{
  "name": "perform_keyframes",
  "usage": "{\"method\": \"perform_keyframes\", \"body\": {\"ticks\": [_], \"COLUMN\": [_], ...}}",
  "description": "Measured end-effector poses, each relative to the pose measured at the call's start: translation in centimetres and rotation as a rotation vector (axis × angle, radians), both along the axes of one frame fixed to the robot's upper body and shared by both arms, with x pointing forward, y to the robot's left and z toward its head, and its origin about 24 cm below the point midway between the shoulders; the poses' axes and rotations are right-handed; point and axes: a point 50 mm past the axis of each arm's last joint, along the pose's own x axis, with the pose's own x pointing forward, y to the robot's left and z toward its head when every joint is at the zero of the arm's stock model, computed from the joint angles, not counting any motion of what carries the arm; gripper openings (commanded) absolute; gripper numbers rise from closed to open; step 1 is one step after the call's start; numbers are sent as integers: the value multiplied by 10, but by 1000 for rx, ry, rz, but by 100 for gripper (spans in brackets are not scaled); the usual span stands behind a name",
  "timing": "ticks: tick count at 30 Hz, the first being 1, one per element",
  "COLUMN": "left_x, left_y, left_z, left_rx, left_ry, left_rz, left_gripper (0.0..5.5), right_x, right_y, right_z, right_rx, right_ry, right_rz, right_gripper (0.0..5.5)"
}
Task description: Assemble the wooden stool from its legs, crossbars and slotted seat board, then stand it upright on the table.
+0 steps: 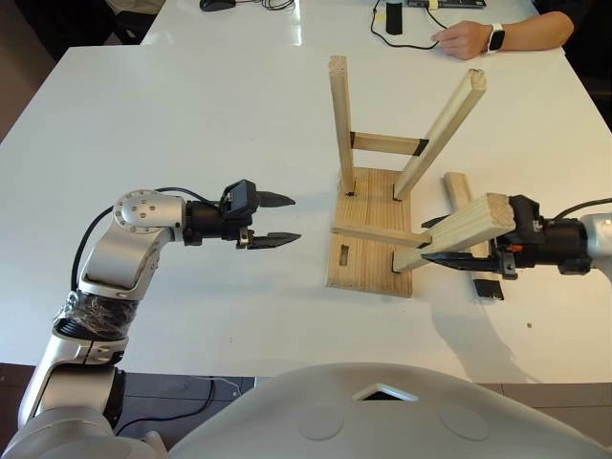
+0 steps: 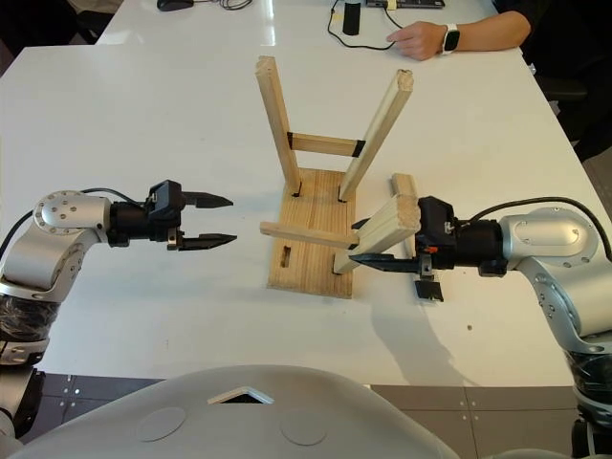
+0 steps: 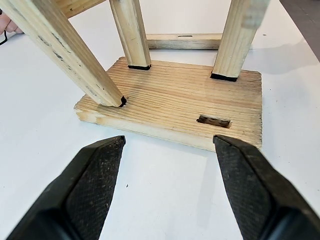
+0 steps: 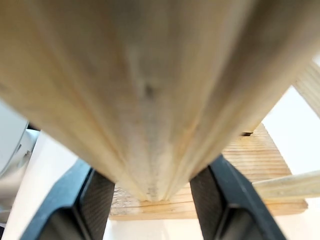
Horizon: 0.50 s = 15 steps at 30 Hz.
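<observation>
The slotted seat board (image 1: pixel 368 191) lies flat on the white table. Two legs (image 1: pixel 341 124) (image 1: pixel 442 129) stand in its far slots, joined by a crossbar (image 1: pixel 387 143). My right gripper (image 1: pixel 435 239) is shut on a third leg (image 1: pixel 469 225), which tilts low over the board's near right corner with its foot at the slot there. A crossbar (image 1: pixel 368 232) sticks out leftward from that leg. The near left slot (image 3: pixel 214 120) is empty. My left gripper (image 1: pixel 277 220) is open, level with the board and a short way to its left, holding nothing.
Another wooden piece (image 1: pixel 457 194) lies on the table right of the board, behind my right gripper. Its black end (image 1: pixel 490 287) sits on the table under the right wrist. Cables and a black item (image 1: pixel 394 19) lie at the far edge. Open table surrounds the left arm.
</observation>
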Motion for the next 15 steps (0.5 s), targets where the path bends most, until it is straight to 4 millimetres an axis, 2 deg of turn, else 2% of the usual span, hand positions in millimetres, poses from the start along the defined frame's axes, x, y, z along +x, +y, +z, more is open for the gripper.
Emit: {"method": "perform_keyframes", "body": {"ticks": [7,15], "left_x": [3,3], "left_y": [-1,-3], "left_z": [2,-1], "left_rx": [13,16], "left_ry": [-17,-6], "left_rz": [-7,-16], "left_gripper": [326,326], "right_x": [5,15], "right_y": [9,7], "right_z": [-11,-22], "right_rx": [33,70], "right_ry": [-20,16], "right_rz": [22,-1], "right_gripper": [202,202]}}
